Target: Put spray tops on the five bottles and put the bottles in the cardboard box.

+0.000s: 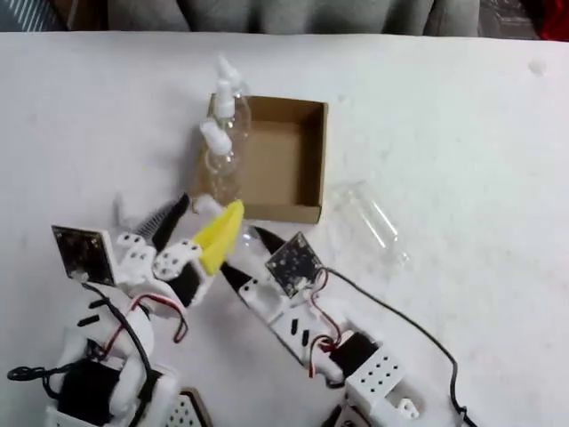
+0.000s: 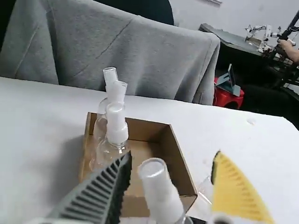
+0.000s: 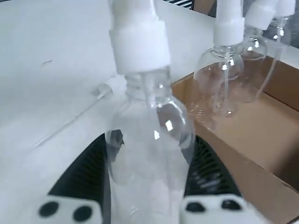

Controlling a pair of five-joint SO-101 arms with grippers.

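My right gripper (image 3: 149, 140) is shut on a clear bottle (image 3: 149, 126) that stands upright just in front of the cardboard box (image 1: 289, 160). A white spray top (image 3: 138, 42) sits on its neck. My left gripper (image 2: 171, 161) is open, with its grey finger and yellow finger on either side of that spray top (image 2: 156, 184) and a gap showing. Three bottles with spray tops (image 1: 220, 124) stand along the box's left side (image 2: 114, 126). Another clear bottle (image 1: 373, 222) lies on the table to the right of the box, with no top on it.
A loose spray top with its thin tube (image 3: 107, 88) lies on the table near the box's left front corner. The two arms (image 1: 302, 311) crowd the near side of the table. The table's far edge meets a grey cloth-covered chair (image 2: 117, 51).
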